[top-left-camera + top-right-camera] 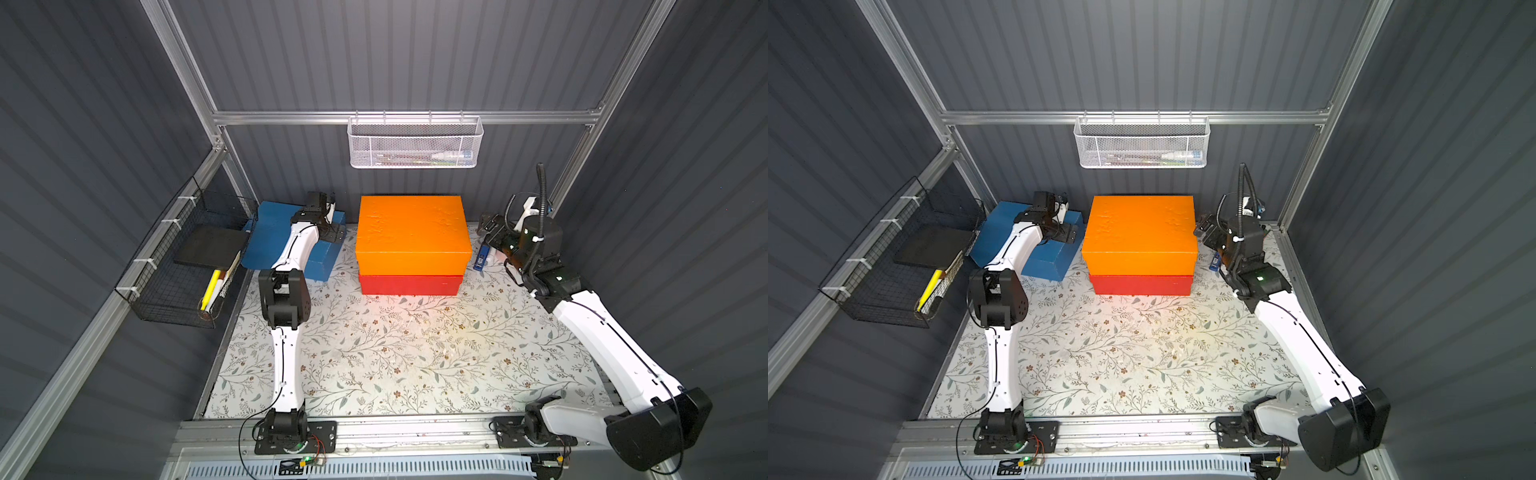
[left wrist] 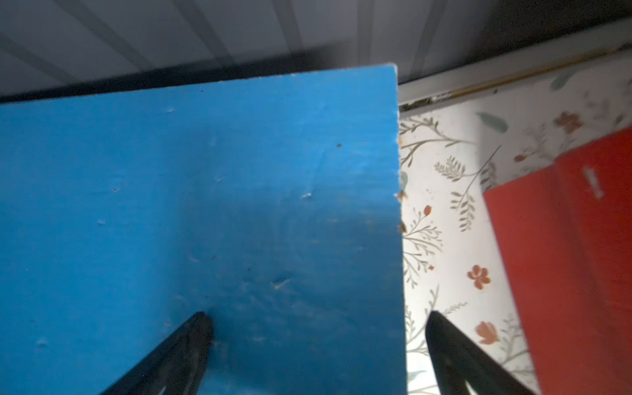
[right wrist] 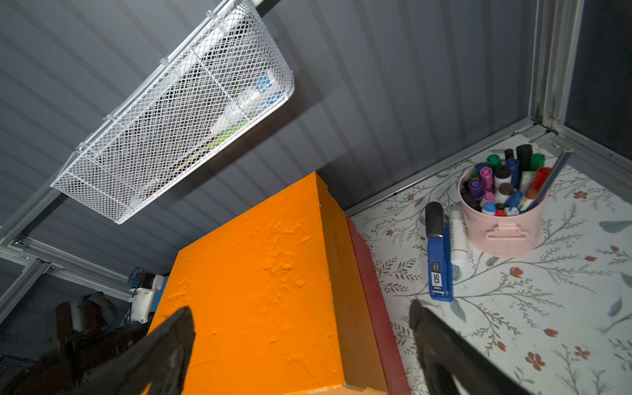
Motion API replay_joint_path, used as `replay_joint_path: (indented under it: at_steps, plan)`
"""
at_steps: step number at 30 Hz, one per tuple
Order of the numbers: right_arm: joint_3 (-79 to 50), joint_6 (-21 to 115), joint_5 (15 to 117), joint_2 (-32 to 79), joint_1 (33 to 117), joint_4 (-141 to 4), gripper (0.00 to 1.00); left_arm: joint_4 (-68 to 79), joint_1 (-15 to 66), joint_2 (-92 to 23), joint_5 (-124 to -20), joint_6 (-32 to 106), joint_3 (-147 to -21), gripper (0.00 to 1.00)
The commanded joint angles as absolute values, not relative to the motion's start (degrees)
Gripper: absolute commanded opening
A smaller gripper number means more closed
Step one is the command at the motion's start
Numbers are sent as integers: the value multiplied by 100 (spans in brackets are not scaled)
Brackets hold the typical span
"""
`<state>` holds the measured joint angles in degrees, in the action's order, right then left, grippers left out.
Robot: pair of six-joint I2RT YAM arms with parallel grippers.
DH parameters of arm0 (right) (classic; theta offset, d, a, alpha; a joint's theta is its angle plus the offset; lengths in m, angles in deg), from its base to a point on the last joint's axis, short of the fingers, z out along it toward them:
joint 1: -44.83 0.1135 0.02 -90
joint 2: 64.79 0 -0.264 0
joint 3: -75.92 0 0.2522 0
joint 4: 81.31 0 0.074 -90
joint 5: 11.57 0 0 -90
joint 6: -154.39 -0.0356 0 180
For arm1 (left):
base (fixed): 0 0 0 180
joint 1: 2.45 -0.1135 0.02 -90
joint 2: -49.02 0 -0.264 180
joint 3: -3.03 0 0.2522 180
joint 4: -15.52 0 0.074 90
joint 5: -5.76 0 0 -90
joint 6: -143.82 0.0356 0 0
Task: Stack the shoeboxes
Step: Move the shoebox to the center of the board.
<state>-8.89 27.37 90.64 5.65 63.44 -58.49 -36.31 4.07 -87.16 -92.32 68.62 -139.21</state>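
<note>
You see the floral table (image 1: 415, 353) with the orange shoebox (image 1: 411, 237) sitting squarely on the red shoebox (image 1: 409, 284) against the back wall, in both top views. The blue shoebox (image 1: 266, 241) lies to their left, tilted, one side raised against the left wall. The left gripper (image 2: 318, 342) stands spread across the blue box's edge, one finger (image 2: 178, 355) over the lid, the other over the table; whether either touches, you cannot tell. The right gripper (image 3: 301, 342) is released, jaws wide, held in the air to the orange box's right without gripping. A blue stapler (image 3: 439, 260) and pink marker cup (image 3: 502, 232) stand right of the stack.
</note>
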Motion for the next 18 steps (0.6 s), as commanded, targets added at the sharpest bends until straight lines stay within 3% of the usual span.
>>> replay_joint_path:
  at_steps: [1,4,11,18]
  plan:
    - [-1017,2767,8918,283,6329,-5855,99,-3990,731,-8759,-9842,7487,-13462,99]
    - [-979,2752,8930,170,6329,-5819,99,-3866,862,-8461,-10313,7336,-12784,99]
    - [-978,2678,8825,-91,6329,-5789,99,-3281,871,-6366,-9800,6029,-9831,99]
    - [-995,2573,8649,-327,6333,-5692,99,-3066,888,-4740,-9788,4739,-8138,99]
